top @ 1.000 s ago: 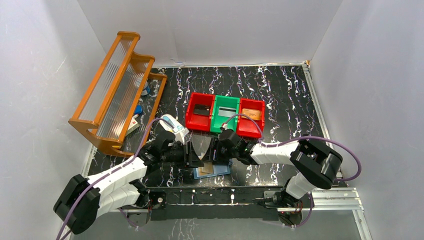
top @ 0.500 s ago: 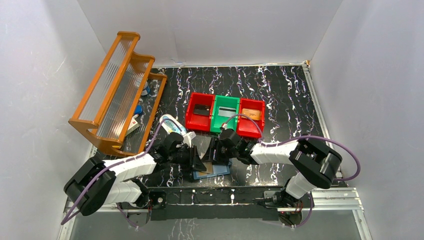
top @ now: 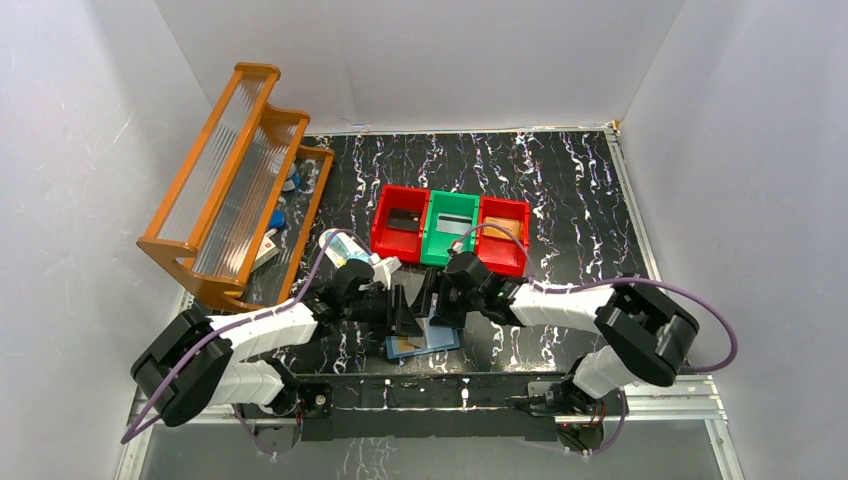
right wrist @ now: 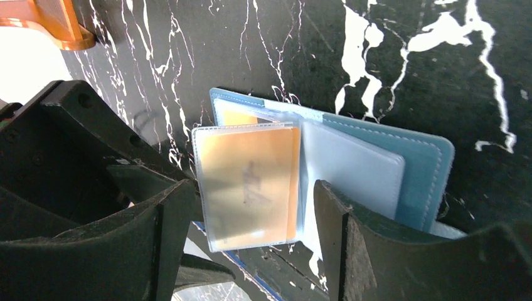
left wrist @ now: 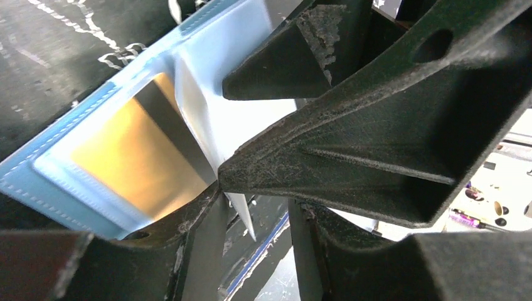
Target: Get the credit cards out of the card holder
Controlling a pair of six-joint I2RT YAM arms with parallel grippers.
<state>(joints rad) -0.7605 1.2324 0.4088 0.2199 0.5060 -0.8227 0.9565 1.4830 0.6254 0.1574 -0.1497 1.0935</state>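
Note:
The blue card holder lies open near the table's front edge. A tan-orange credit card sits inside one of its clear pockets. My right gripper hangs open just above the holder, fingers either side of that pocket. My left gripper faces it from the left, jaws apart, with a clear pocket's corner hanging loose in the gap. A black card, a pale grey card and a tan card lie in the bins.
Two red bins flank a green bin behind the grippers. An orange wooden rack stands at the left with small items under it. A white-and-blue oval case lies beside the left arm. A metal rail runs along the front.
The left arm reached further right toward the holder. The pale leaf held up between the grippers is still visible in the top view. The right jaws spread wider.

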